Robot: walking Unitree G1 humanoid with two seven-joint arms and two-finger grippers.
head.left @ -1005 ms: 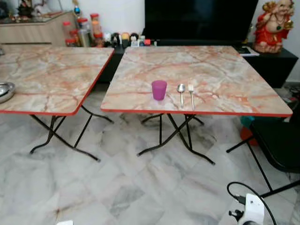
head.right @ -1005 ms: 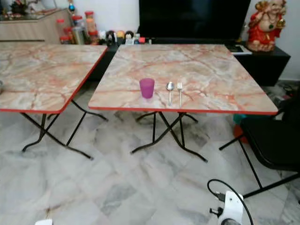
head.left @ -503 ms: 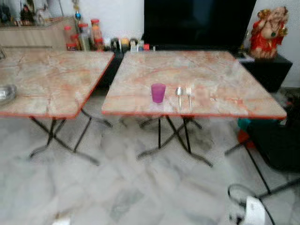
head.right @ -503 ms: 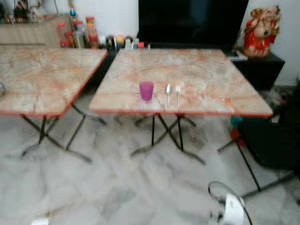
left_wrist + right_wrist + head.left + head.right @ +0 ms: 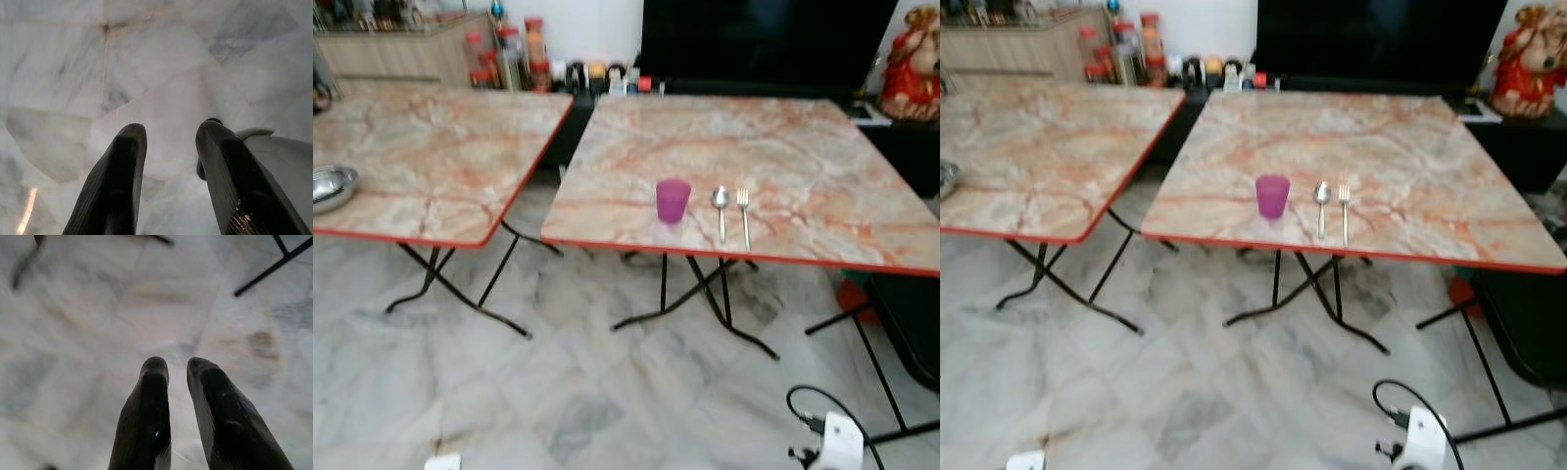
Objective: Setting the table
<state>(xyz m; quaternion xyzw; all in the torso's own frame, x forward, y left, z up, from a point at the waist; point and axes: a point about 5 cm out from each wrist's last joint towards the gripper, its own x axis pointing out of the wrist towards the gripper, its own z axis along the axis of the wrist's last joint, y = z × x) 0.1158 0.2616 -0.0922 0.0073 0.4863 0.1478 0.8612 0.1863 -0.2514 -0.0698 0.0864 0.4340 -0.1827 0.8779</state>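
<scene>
Ahead of both claws, well apart from them and higher, stands a folding table [image 5: 783,147] with a marbled pink-and-cream top, a red edge and crossed black legs. Near its front edge a translucent purple cup [image 5: 673,200] stands upright; just beside it, on the side of the right claw, a spoon [image 5: 721,210] and then a fork [image 5: 743,214] lie parallel, close together but not touching, their heads pointing away from the robot. The left claw [image 5: 168,134] hangs low over the grey-veined marble floor [image 5: 509,392], its two black fingers [image 5: 120,181] spread with a clear gap between them and nothing held; a white part of the robot shows beside it in the left wrist view. The right claw [image 5: 172,366] also hangs above the floor, its fingers [image 5: 146,411] slightly parted with a narrow gap at the tips and nothing between them; thin black legs cross the floor beyond it, and that view is somewhat blurred. Farther toward the left claw's side stands a second table [image 5: 431,157] of the same kind, bearing a metal bowl [image 5: 331,186] at its outer edge. Beyond both tables a row of jars and bottles [image 5: 524,54] stands against the wall next to a large dark screen [image 5: 764,39], with a red and gold figurine [image 5: 909,76] on a low black cabinet on the right claw's side. A dark chair [image 5: 1528,323] stands by the first table's corner.
</scene>
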